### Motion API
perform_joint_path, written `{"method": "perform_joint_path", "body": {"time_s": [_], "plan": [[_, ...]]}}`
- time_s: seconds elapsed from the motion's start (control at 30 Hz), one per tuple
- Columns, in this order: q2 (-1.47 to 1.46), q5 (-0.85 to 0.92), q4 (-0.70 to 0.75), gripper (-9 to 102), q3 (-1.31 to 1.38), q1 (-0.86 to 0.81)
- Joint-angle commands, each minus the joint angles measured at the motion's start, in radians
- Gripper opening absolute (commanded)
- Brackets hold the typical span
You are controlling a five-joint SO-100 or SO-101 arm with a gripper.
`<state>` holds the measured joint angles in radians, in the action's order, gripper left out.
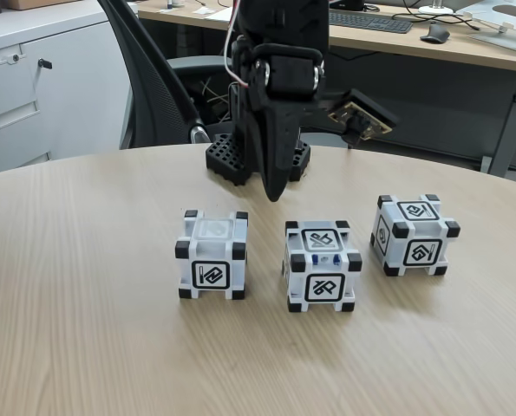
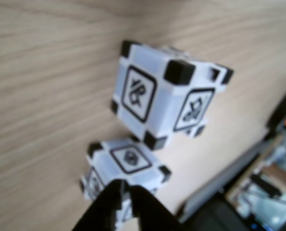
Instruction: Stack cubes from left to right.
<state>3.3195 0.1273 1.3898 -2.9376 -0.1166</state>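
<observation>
I've got the hand (image 1: pixel 276 192) hanging nearly closed, empty, above the counter (image 1: pixel 84 347). 3 cubes sit in a row just in front of it: left cube (image 1: pixel 212 255) fwd-left, mid cube (image 1: pixel 323 265) fwd-right, right cube (image 1: pixel 414 234) farthest. Left one's prob first.

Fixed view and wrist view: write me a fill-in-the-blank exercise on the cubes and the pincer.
1. The fixed view shows ____ cubes in a row: left cube, middle cube, right cube.
2. All of them rest on the wooden ____, none stacked.
3. The pincer hangs above the table, holding ____.
4. Behind the pincer stands the black perforated ____ block.

Missing words: three; table; nothing; base
</observation>
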Motion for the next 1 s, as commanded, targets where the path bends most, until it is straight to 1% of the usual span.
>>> {"method": "perform_joint_path", "body": {"time_s": [0.0, 0.23, 0.37, 0.6, 0.73, 0.97], "plan": [[-0.003, 0.009, 0.003, 0, 0.003, 0.002], [-0.003, 0.011, 0.003, 0, 0.008, 0.002], [-0.014, 0.049, 0.002, 0, 0.012, 0.002], [-0.044, 0.051, -0.118, 0, 0.041, -0.014], [-0.196, 0.034, -0.164, 0, 0.124, -0.014], [-0.581, -0.040, -0.170, 0, 0.353, -0.014]]}}
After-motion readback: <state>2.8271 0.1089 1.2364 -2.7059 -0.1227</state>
